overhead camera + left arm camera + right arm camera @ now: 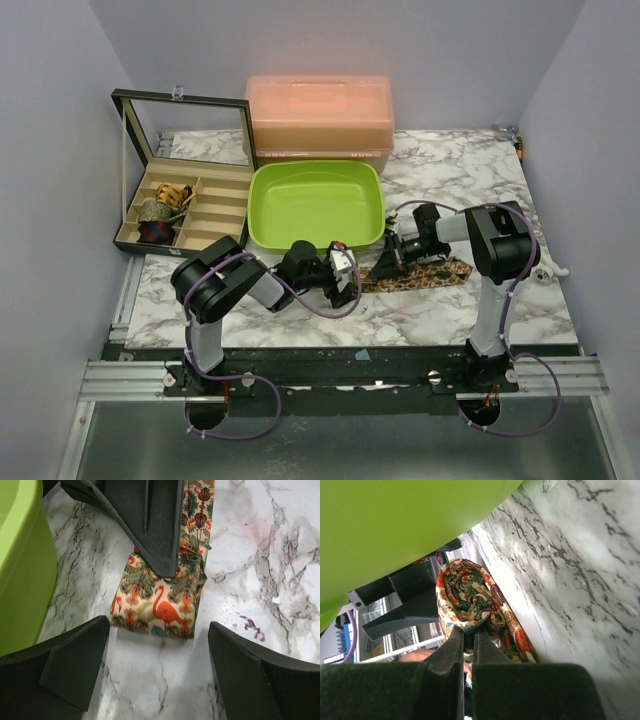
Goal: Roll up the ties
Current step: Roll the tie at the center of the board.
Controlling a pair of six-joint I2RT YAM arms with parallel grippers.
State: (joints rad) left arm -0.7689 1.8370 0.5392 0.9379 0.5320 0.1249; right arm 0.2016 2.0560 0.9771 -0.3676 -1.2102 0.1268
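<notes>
Lavender walls (60, 100) close in a marble-patterned desk (450, 310) on three sides. At the top centre of the overhead view stands a peach plastic box (320, 110) with its lid down. Just below it sits a lime-green tray (315, 205). At the upper left a black case (215, 205) stands with its glass lid raised, and a few fabric rolls (160, 215) fill its leftmost compartments.

Both arms reach in toward the middle of the frame, meeting just below the tray's lower edge. A floral tie (430, 272) in orange, red, cream and green lies flat on the desk, running from the centre toward the right of the overhead view.

The right hand (380, 278) comes down on the tie's left end. In the right wrist view its fingers (485, 652) are pressed together on the fabric, and a rolled coil of the tie (467, 592) sits just beyond them, beside the tray's wall (395, 530).

The left hand (350, 275) faces it from the left. In the left wrist view its fingers (75, 665) stand wide apart in the lower corners, gripping nothing. The folded, flamingo-printed end of the tie (160, 605) lies just beyond the gap between them, under the right hand's dark wedge (150, 525).
</notes>
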